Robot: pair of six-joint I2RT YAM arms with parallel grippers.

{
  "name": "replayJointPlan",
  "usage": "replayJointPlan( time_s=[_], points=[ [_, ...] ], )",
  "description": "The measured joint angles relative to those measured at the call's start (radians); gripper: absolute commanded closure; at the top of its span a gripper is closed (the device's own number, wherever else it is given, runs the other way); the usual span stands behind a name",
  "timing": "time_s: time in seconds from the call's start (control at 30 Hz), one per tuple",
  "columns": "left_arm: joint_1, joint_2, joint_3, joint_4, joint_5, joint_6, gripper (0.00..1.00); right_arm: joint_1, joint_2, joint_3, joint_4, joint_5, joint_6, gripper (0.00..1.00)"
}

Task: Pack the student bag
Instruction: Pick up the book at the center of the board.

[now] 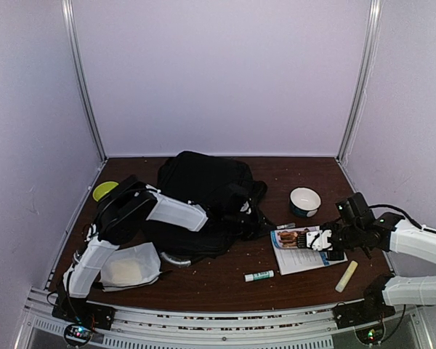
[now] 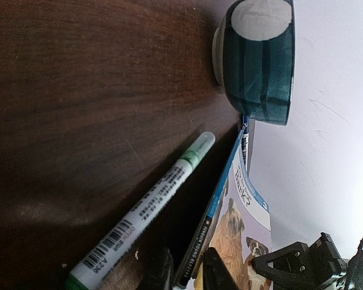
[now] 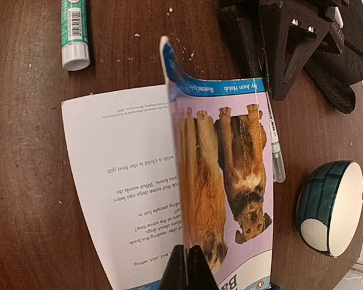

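The black student bag (image 1: 203,185) lies at the table's middle back. My left arm reaches across it. My left gripper (image 1: 261,222) sits low on the table at the left end of a dog picture book (image 1: 305,251). In the left wrist view the left gripper (image 2: 187,275) has its fingers apart, and the book's spine (image 2: 221,199) runs down between them. My right gripper (image 3: 187,257) is shut on the book's front cover (image 3: 230,169) and holds it raised off the first page (image 3: 121,163). It also shows in the top view (image 1: 321,241).
A green-white marker (image 1: 259,275) lies near the front edge. A teal-and-white bowl (image 1: 304,201) stands behind the book. A thin pen (image 3: 277,157) lies beside the book. A pale stick (image 1: 346,276) lies front right. A white pouch (image 1: 131,267) lies front left, with a yellow-green disc (image 1: 104,190) behind it.
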Motion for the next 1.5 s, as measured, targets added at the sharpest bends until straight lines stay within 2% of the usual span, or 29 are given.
replayJointPlan(
  time_s=[0.2,0.37,0.87,1.1,1.43,1.47,1.5],
  points=[
    [0.002,0.023,0.010,0.013,0.026,0.023,0.82,0.000,0.010,0.000,-0.002,0.003,0.003,0.99],
    [0.002,0.023,0.010,0.015,0.037,0.068,0.77,0.000,0.015,0.000,-0.001,0.002,0.003,1.00],
    [0.006,0.023,0.026,0.047,0.096,0.272,0.80,0.000,0.044,0.000,0.000,0.003,0.029,1.00],
    [0.007,0.023,0.026,0.035,0.108,0.354,0.76,0.000,0.045,0.000,0.001,0.003,0.043,1.00],
    [0.006,0.022,0.026,-0.026,0.111,0.515,0.99,0.000,0.055,0.001,0.008,0.002,0.051,1.00],
    [0.006,0.019,0.026,-0.026,0.113,0.526,1.00,0.000,0.056,0.001,0.008,0.002,0.052,0.96],
    [0.006,0.015,0.026,-0.028,0.113,0.536,1.00,0.000,0.056,0.001,0.008,0.002,0.052,0.87]
  ],
)
